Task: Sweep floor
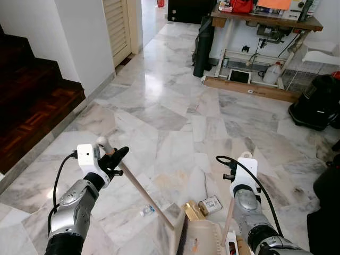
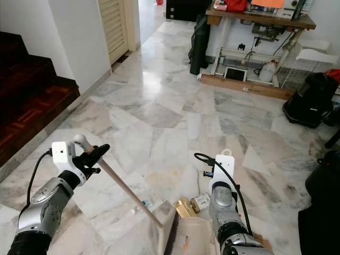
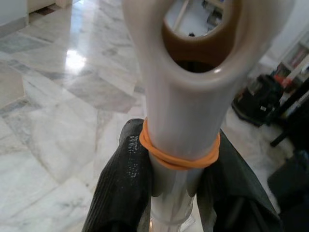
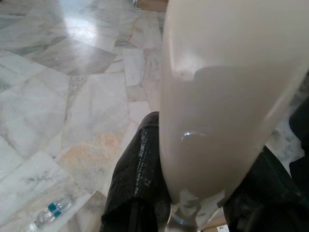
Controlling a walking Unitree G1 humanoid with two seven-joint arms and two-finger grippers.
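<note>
My left gripper point(image 1: 115, 158) is shut on the top end of a pale broom handle point(image 1: 142, 193), just below an orange rubber band point(image 3: 179, 155). The handle slants down to the broom head point(image 1: 180, 240) at the bottom of the eye views. Beside the head lies a cream dustpan point(image 1: 204, 237). Its upright cream handle point(image 4: 212, 96) sits between the black fingers point(image 4: 136, 183) of my right gripper point(image 4: 193, 193), which is shut on it. Near the pan on the marble floor lie a gold wrapper point(image 1: 192, 208), a small carton point(image 1: 210, 204) and a small plastic bottle point(image 1: 147, 211).
Dark wooden stairs point(image 1: 32, 95) rise on the left beside a white wall. A workbench point(image 1: 265, 21) stands at the back with a black roll point(image 1: 203, 48) leaning on it and a white jug point(image 1: 272, 73) under it. A black bag point(image 1: 319, 103) sits at right.
</note>
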